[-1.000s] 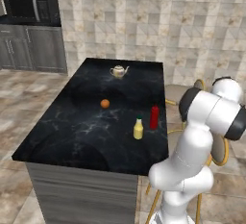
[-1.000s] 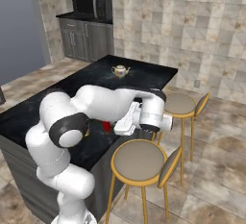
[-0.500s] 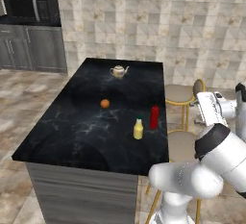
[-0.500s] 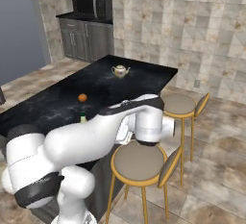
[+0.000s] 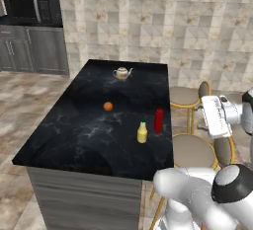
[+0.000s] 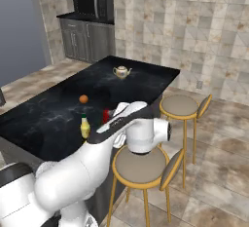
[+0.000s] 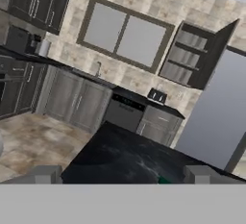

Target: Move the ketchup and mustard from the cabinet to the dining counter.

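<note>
The red ketchup (image 5: 158,121) and the shorter yellow mustard (image 5: 142,132) stand upright side by side near the right edge of the dining counter (image 5: 79,130). From the right base view the mustard (image 6: 85,126) is plain, while my arm hides most of the ketchup (image 6: 105,116). My gripper (image 5: 202,118) hangs off the counter's right side over the stools, apart from both bottles. Its fingertips (image 7: 45,174) stand wide apart with nothing between them, so the gripper (image 7: 122,175) is open. Far across the room the cabinet (image 7: 192,57) has its dark door swung out.
A cream teapot (image 5: 122,73) and a small orange ball (image 5: 107,106) also sit on the counter. Round stools (image 5: 192,150) line its right side under my hand. A dark worktop with a microwave (image 5: 30,8) runs along the back wall.
My arm has swung away from the bottles, while the hand has stayed off the counter and over the stools. Neither bottle has moved, and the jaws have stayed open.
</note>
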